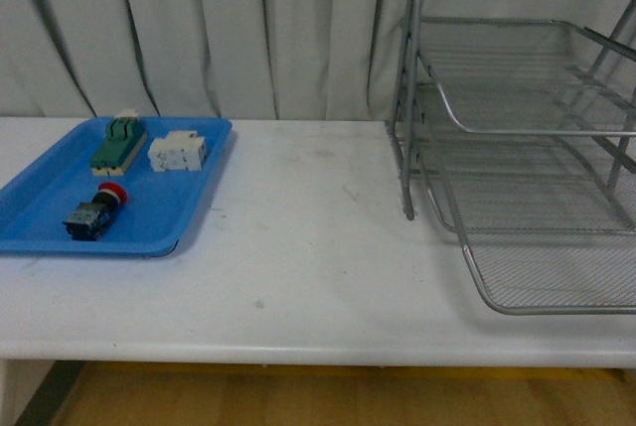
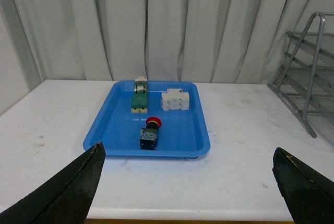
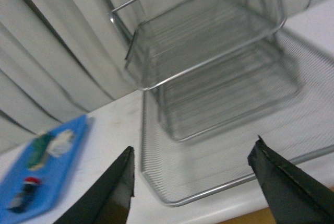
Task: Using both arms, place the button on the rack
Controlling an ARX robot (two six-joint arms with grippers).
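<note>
The button [image 1: 94, 211], red cap on a black-and-blue body, lies in the near part of the blue tray [image 1: 189, 210] at the table's left. It also shows in the left wrist view [image 2: 150, 133] and, blurred, in the right wrist view [image 3: 25, 193]. The silver wire-mesh rack [image 1: 517, 148] stands at the right, and in the right wrist view [image 3: 209, 72] it fills most of the picture. Neither arm shows in the front view. My left gripper [image 2: 188, 182] is open and empty, well short of the tray. My right gripper [image 3: 194, 182] is open and empty in front of the rack, short of it.
In the blue tray [image 2: 198, 138], behind the button, lie a green-and-cream block [image 1: 119, 143] and a white block [image 1: 177, 152]. Grey curtains [image 1: 199, 29] hang behind the white table [image 1: 318, 247]. The table's front edge runs close to the camera.
</note>
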